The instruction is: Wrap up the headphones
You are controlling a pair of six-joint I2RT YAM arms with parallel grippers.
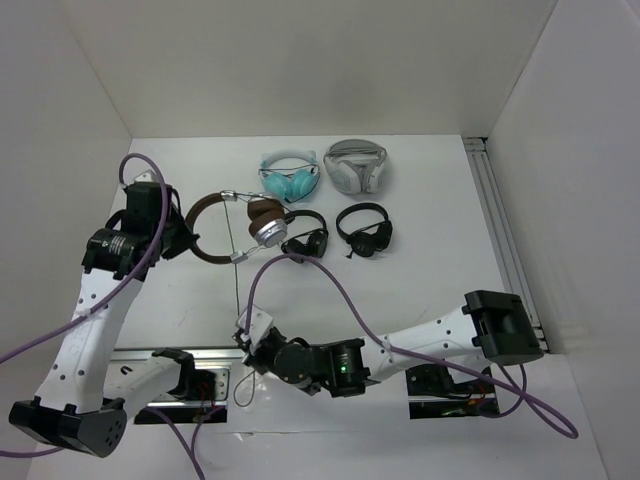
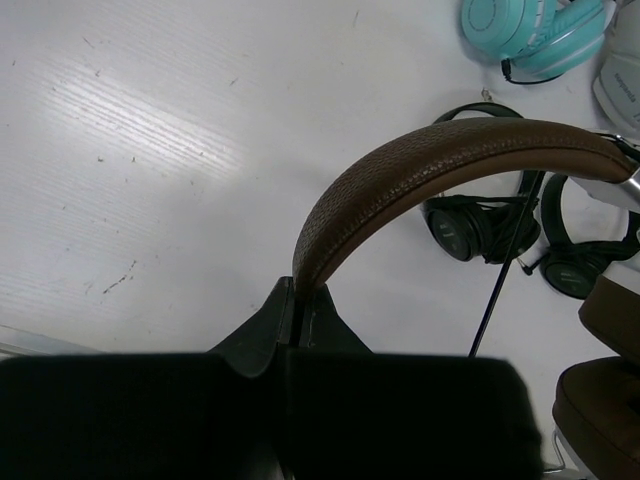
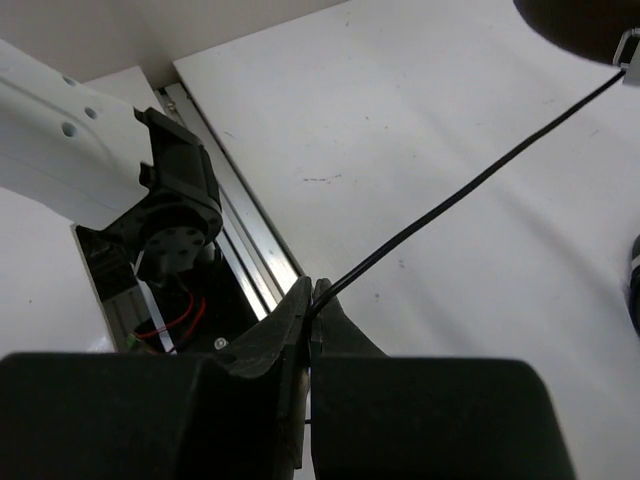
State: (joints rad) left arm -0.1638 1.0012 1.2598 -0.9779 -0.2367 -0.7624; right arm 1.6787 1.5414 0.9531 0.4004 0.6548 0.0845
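The brown headphones [image 1: 262, 222] are held up above the table. The left gripper [image 2: 298, 300] is clamped on the middle of the headband [image 2: 440, 160], and the right gripper [image 3: 312, 300] is pinched on the thin black cable [image 3: 470, 190] near the front edge. To wrap well, I judge the left should hold the frame steady while the right carries the cable round it in even loops, lightly taut so it neither slips free nor snags the black pair [image 1: 306, 242] alongside.
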